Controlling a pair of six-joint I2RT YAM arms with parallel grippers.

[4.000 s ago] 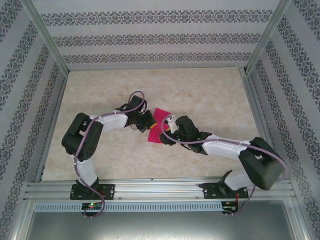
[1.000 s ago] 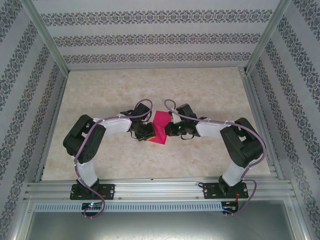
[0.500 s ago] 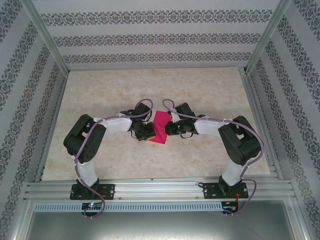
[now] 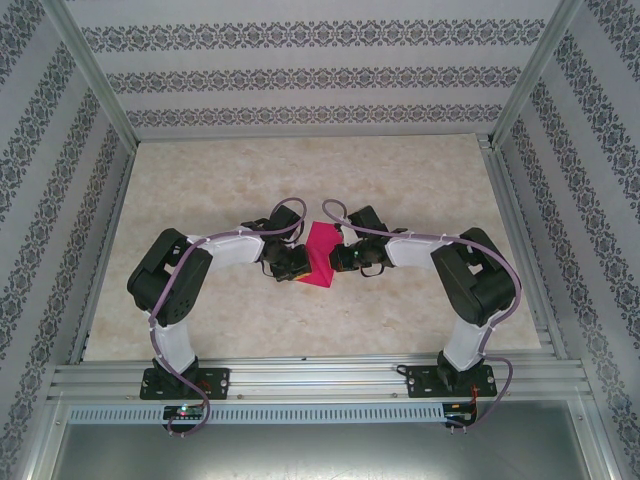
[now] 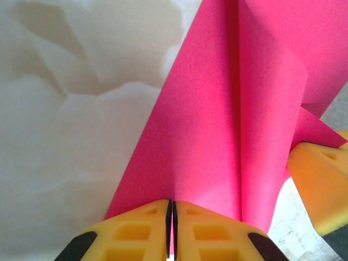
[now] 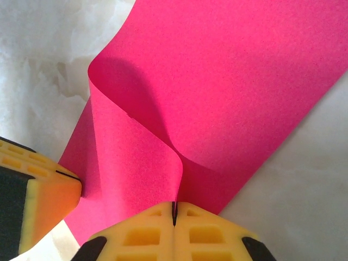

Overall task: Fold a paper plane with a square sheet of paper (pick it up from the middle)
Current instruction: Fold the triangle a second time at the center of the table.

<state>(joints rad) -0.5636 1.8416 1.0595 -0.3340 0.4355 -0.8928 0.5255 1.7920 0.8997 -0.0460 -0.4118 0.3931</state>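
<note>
The square sheet of paper (image 4: 322, 256), magenta-pink, lies between my two grippers near the table's middle, bent over into a loose curl. My left gripper (image 4: 299, 264) is shut on the sheet's left edge. In the left wrist view its yellow pads (image 5: 147, 217) pinch the paper (image 5: 217, 109) at the gripper (image 5: 172, 203). My right gripper (image 4: 339, 258) is shut on the right edge. In the right wrist view a curled flap (image 6: 141, 163) runs into the gripper (image 6: 174, 206). Each wrist view catches the other gripper's yellow finger (image 5: 321, 185) (image 6: 43, 190). The paper plane is not folded yet.
The beige marbled table (image 4: 420, 190) lies bare around the paper. A metal frame (image 4: 510, 240) and patterned walls enclose it on three sides. Both arms bend inward, elbows toward the side walls.
The right arm has folded in slightly, its elbow shifting left. The paper between the grippers looks a little narrower. The left arm has moved its gripper lower and toward the near edge.
</note>
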